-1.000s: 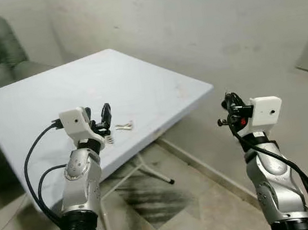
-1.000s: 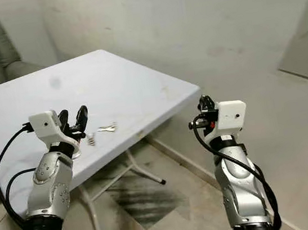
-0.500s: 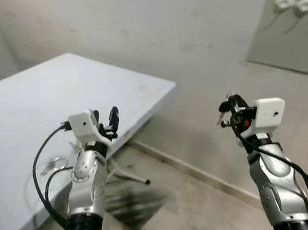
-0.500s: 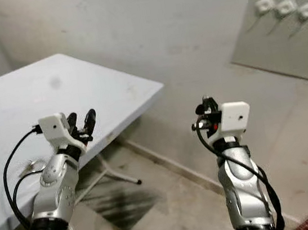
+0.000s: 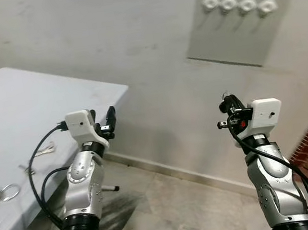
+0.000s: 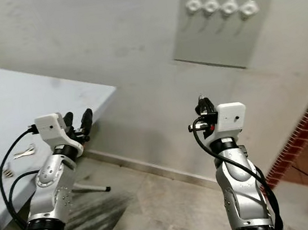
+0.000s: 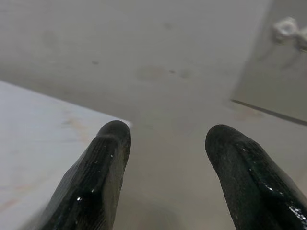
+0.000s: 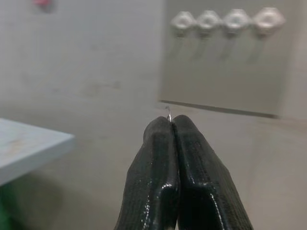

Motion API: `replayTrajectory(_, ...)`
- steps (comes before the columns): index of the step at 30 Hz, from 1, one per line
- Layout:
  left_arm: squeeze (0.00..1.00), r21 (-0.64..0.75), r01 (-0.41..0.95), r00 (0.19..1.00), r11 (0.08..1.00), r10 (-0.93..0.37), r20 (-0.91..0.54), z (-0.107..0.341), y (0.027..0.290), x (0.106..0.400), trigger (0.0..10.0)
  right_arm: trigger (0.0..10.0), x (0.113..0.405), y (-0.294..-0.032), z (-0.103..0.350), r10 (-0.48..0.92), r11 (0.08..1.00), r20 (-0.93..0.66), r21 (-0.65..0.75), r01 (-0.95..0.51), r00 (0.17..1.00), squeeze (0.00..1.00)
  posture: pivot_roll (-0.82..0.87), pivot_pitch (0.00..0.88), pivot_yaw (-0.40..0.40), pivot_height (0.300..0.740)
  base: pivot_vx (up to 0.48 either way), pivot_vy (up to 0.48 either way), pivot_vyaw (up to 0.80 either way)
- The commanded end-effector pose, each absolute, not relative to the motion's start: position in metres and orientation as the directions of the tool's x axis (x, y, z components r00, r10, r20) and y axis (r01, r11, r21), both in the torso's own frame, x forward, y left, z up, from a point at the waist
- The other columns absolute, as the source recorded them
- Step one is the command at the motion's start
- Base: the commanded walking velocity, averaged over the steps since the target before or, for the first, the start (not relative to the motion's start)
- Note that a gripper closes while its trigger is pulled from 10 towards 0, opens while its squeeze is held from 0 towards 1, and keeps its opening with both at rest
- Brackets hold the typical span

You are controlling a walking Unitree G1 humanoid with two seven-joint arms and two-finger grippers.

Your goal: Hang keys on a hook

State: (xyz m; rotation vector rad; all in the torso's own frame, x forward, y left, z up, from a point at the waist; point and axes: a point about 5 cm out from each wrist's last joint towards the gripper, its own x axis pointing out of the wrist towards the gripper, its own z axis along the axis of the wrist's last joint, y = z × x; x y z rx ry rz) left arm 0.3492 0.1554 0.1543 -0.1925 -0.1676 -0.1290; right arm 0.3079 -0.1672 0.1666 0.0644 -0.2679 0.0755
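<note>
Pale plaster wall fills what we face, and on it hangs a grey board (image 5: pixel 241 17) carrying a row of four white hooks (image 5: pixel 238 4). Taking that board as our landmark, our right gripper (image 5: pixel 227 107) is raised below it, well short of the wall, its two black fingers (image 8: pixel 189 163) pressed flat together. A thin loop of wire (image 8: pixel 168 113) pokes out just past their tips, so we have hold of something slender, most likely the ring of a key, though we cannot make out more of it than that. Our left gripper (image 5: pixel 108 121) is held up further to the left of the board and lower, its fingers (image 7: pixel 96 177) spread wide apart with nothing between them. Further left again stands the white desk (image 5: pixel 11 105), its corner reaching toward the wall below the board. On the desk lie a few loose keys (image 5: pixel 45 149) and a key ring (image 5: pixel 4 194), well apart from both grippers. Below the board, the floor (image 5: pixel 173 214) is grey tile.
</note>
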Motion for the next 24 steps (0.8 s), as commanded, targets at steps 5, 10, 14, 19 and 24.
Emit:
replayTrajectory(5, 0.00, -0.179, 0.155, 0.978, 0.972, -0.125, 0.167, 0.1536, 0.1494, 0.3490, 10.0, 10.0, 0.3077, -0.1703, 0.1690, 0.052, 0.996, 0.271, 0.057, -0.070, 0.961, 0.00, -0.04, 0.000, -0.040, 0.740, 0.000, 0.000, -0.72)
replayTrajectory(10, 0.00, -0.182, 0.156, 0.978, 0.971, -0.127, 0.164, 0.1526, 0.1484, 0.3478, 10.0, 10.0, 0.3078, -0.1703, 0.1682, 0.050, 0.996, 0.268, 0.058, -0.068, 0.962, 0.00, -0.04, 0.000, -0.041, 0.740, 0.000, 0.000, -0.72)
replayTrajectory(14, 0.00, -0.184, 0.157, 0.979, 0.970, -0.128, 0.161, 0.1518, 0.1471, 0.3470, 10.0, 10.0, 0.3079, -0.1706, 0.1684, 0.040, 0.996, 0.270, 0.063, -0.059, 0.962, 0.00, -0.04, 0.000, -0.043, 0.740, 0.000, 0.000, -0.63)
replayTrajectory(19, 0.00, -0.188, 0.157, 0.979, 0.969, -0.129, 0.155, 0.1501, 0.1457, 0.3447, 10.0, 10.0, 0.3071, -0.1715, 0.1678, 0.031, 0.997, 0.269, 0.059, -0.049, 0.963, 0.00, -0.03, 0.000, -0.045, 0.740, 0.000, 0.000, 0.00)
replayTrajectory(24, 0.00, -0.192, 0.155, 0.980, 0.969, -0.127, 0.152, 0.1495, 0.1455, 0.3437, 10.0, 10.0, 0.3066, -0.1716, 0.1676, 0.032, 0.997, 0.269, 0.057, -0.049, 0.963, 0.00, -0.03, 0.000, -0.046, 0.740, 0.000, 0.000, 0.00)
